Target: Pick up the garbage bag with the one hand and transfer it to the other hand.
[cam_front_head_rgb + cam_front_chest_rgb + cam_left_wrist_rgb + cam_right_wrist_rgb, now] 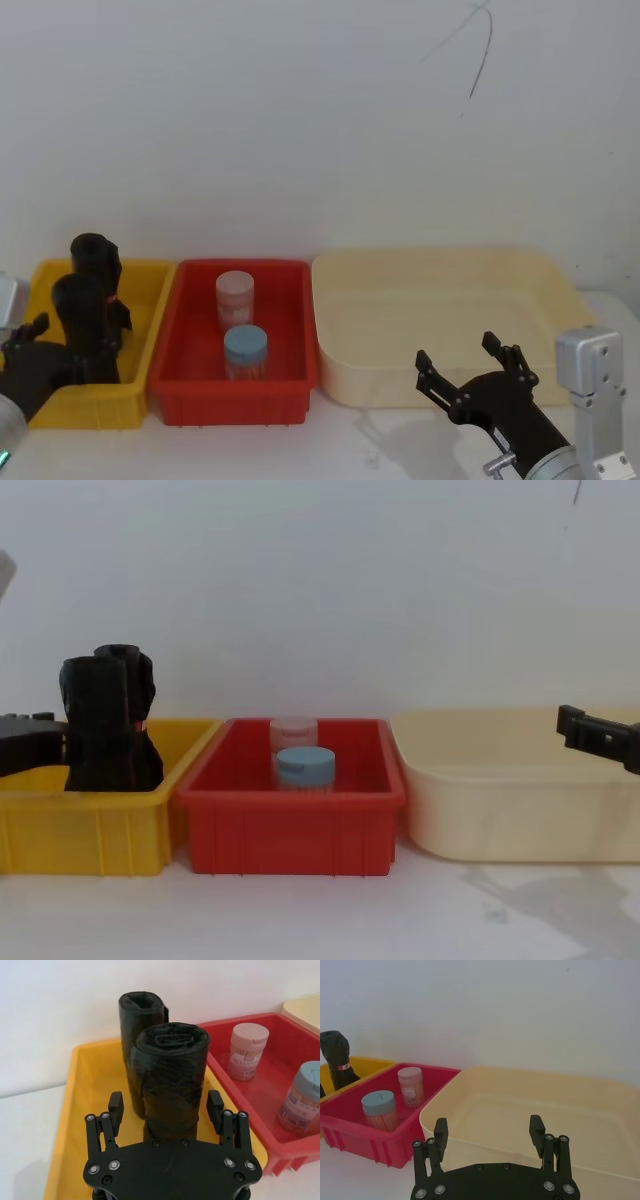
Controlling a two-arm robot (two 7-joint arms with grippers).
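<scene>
Gripper on left arm (165, 1098) gapes wide around garbage bag (172, 1075).

1. Looks to me like a robot lab bench w/ plain white wall (300, 120) & white tabletop (300, 920).
2. Row of 3 plastic trays, i.e. yellow bin (90, 412), red bin (230, 405), cream bin (345, 380), laid out as a test setup.

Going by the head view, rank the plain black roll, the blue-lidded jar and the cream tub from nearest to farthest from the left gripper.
1. Garbage bag, yellow bin, within the open left gripper.
2. Blue-lidded jar, middle red bin.
3. Cream tub, far right, beside the right gripper.
</scene>
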